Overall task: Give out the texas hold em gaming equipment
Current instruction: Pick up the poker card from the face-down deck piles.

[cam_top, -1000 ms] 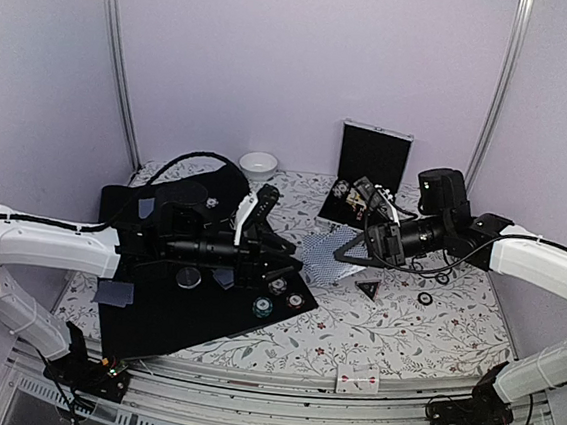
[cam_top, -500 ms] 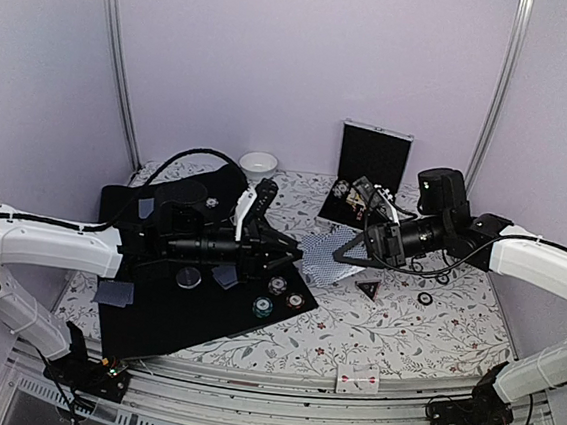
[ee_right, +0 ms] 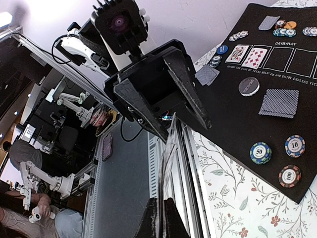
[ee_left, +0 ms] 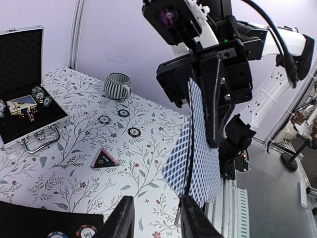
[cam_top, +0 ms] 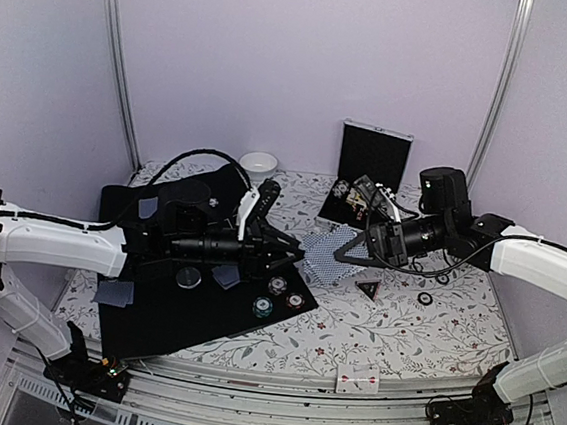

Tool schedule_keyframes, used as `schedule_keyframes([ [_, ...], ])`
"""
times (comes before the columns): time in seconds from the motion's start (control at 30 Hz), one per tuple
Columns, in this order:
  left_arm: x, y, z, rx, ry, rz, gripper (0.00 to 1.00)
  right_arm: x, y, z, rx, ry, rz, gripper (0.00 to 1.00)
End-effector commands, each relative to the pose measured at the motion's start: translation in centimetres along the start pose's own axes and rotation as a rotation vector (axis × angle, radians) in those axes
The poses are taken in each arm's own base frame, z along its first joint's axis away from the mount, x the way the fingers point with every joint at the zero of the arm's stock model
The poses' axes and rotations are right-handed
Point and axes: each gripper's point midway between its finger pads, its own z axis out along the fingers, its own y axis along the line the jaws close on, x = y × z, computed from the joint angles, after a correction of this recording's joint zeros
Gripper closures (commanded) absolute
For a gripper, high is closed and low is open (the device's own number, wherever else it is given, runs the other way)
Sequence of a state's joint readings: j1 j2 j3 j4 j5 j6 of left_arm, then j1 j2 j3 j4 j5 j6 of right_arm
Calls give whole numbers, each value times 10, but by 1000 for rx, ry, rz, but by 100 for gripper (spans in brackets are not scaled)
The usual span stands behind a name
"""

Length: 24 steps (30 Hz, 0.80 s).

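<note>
My right gripper (cam_top: 352, 247) is shut on a fanned bunch of playing cards (cam_top: 321, 259) with blue-grey backs, held on edge above the table. In the right wrist view its fingers (ee_right: 162, 206) pinch the cards (ee_right: 168, 148). My left gripper (cam_top: 287, 258) reaches in from the left. It is open (ee_left: 156, 203), one finger on each side of the cards' free corner (ee_left: 198, 148), with a gap showing. Three poker chips (ee_right: 260, 152), a grey button (ee_right: 248, 86) and a face-down card (ee_right: 279, 102) lie on the black mat (cam_top: 168, 312). The black-red triangular marker (ee_left: 103, 158) sits on the floral cloth.
An open silver-edged case (cam_top: 365, 175) stands at the back right, a white bowl (cam_top: 258, 165) at the back centre. A striped cup (ee_left: 117, 85) and small black rings (ee_left: 133, 132) lie beyond the marker. Face-up cards (ee_right: 247, 54) and chip stacks (ee_right: 282, 29) occupy the mat's far side. One card (cam_top: 358, 382) lies at the front edge.
My left gripper's jaws have narrowed, closer round the cards' corner. The right arm and its cards have stayed put.
</note>
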<state>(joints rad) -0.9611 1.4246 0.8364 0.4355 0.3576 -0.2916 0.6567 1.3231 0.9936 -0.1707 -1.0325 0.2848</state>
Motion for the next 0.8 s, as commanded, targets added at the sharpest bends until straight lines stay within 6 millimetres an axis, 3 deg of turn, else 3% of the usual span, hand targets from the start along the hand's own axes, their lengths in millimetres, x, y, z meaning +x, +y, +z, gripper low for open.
schedule_keyframes([
  [0.0,-13,2,-3,-4,-40,24,65,-5,20,-3,-51,-20,-70,98],
  [0.47,-17,-8,-4,47,-53,42,61,0,25,2,-89,0,-76,98],
  [0.77,-17,-7,-15,17,-73,72,60,-1,33,-1,-110,-3,-107,98],
])
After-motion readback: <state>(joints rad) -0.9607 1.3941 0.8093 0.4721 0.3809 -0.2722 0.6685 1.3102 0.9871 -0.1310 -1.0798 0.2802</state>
